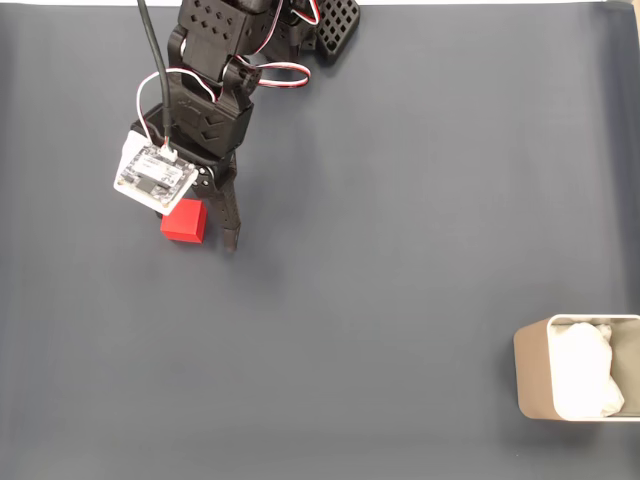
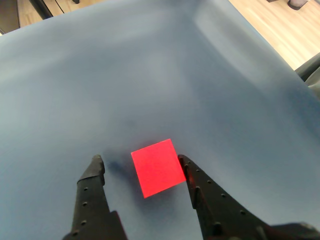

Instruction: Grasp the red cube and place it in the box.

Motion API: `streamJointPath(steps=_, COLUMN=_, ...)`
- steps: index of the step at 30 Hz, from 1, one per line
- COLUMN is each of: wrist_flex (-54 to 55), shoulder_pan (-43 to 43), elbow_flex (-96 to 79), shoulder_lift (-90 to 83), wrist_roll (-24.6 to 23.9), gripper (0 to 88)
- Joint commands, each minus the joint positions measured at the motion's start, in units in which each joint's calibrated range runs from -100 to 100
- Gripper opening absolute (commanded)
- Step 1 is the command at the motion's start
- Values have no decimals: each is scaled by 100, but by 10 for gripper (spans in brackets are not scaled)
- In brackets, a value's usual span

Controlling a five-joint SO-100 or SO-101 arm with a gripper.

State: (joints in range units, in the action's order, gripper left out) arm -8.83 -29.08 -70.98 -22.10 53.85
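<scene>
The red cube (image 1: 185, 222) lies on the dark grey mat at the left of the fixed view, partly under the arm's white camera board (image 1: 153, 177). In the wrist view the red cube (image 2: 157, 167) sits between my two black fingers. My gripper (image 2: 139, 161) is open around it: the right finger (image 2: 192, 177) is at the cube's corner, and the left finger (image 2: 92, 180) stands apart with a gap. In the fixed view my gripper (image 1: 196, 231) points toward the bottom edge. The box (image 1: 530, 375), tan with white padding inside, stands at the far lower right, cut by the frame edge.
The arm's black base (image 1: 330, 25) sits at the top centre of the mat (image 1: 400, 200). A wide stretch of bare mat separates the cube from the box. In the wrist view a wooden floor (image 2: 280, 25) shows beyond the mat's far edge.
</scene>
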Motion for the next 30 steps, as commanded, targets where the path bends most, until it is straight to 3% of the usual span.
streamJointPath(steps=1, wrist_flex=-51, shoulder_pan=67, elbow_flex=26, shoulder_lift=-234, wrist_roll=15, gripper=347)
streamJointPath(steps=30, wrist_flex=-281, shoulder_pan=330, elbow_flex=-457, shoulder_lift=-875, wrist_roll=49, gripper=301)
